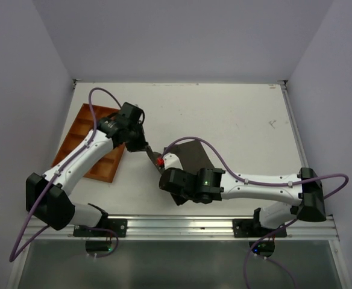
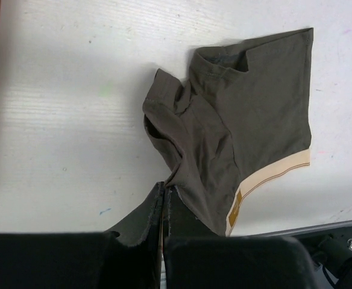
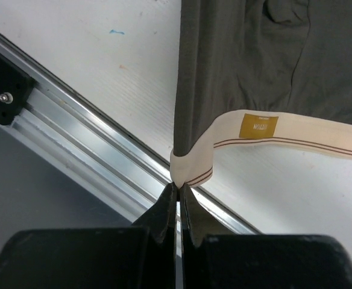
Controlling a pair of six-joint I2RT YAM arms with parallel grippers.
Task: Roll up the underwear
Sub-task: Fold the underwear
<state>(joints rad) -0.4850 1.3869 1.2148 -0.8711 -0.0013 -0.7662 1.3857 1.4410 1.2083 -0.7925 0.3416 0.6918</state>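
The underwear (image 1: pixel 195 155) is dark brownish-grey with a light tan waistband (image 3: pixel 302 138) and lies partly spread on the white table. In the left wrist view its body (image 2: pixel 254 114) is rumpled, with the waistband (image 2: pixel 278 171) at the lower right. My left gripper (image 2: pixel 166 190) is shut on a bunched dark edge of the cloth; it shows in the top view (image 1: pixel 154 157) at the garment's left side. My right gripper (image 3: pixel 177 184) is shut on the folded corner of the waistband, lifting it above the table near the front rail; it also shows in the top view (image 1: pixel 178 199).
An orange-brown compartment tray (image 1: pixel 73 135) lies at the left under my left arm. The aluminium rail (image 3: pixel 91 150) runs along the table's front edge, close below my right gripper. White walls enclose the table on three sides.
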